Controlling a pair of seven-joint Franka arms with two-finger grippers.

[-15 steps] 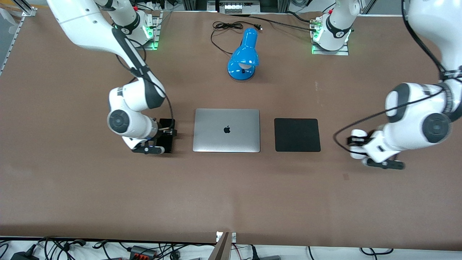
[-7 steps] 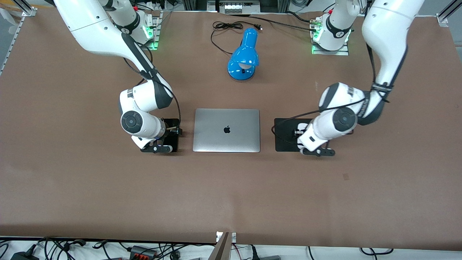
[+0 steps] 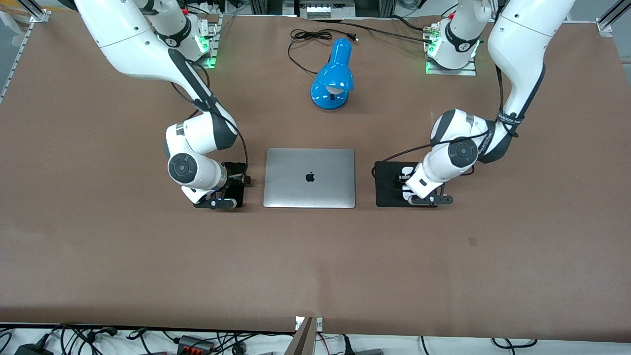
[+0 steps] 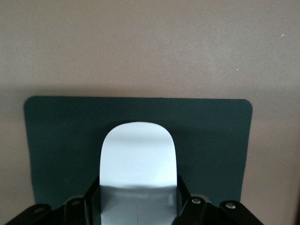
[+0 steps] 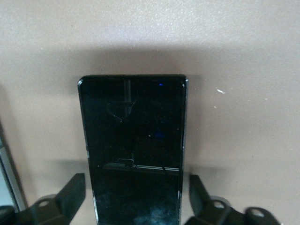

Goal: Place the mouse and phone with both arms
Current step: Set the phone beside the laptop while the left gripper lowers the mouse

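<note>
Now, both loads low | my left gripper (image 4: 138, 206) pinches the small glossy white oval mouse (image 4: 138, 164) by its sides over the square black mouse pad (image 4: 61, 136) | my right gripper (image 5: 136, 197) stands spread around the slim black glass-faced phone (image 5: 133, 136), on the brown counter (image 3: 315, 256) beside the closed silver laptop (image 3: 309, 177) | both look light, stiff, slick; side edges the surest hold.

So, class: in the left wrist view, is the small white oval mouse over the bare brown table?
No: the small white oval mouse, in the left hand, is over the square black mouse pad.
</note>
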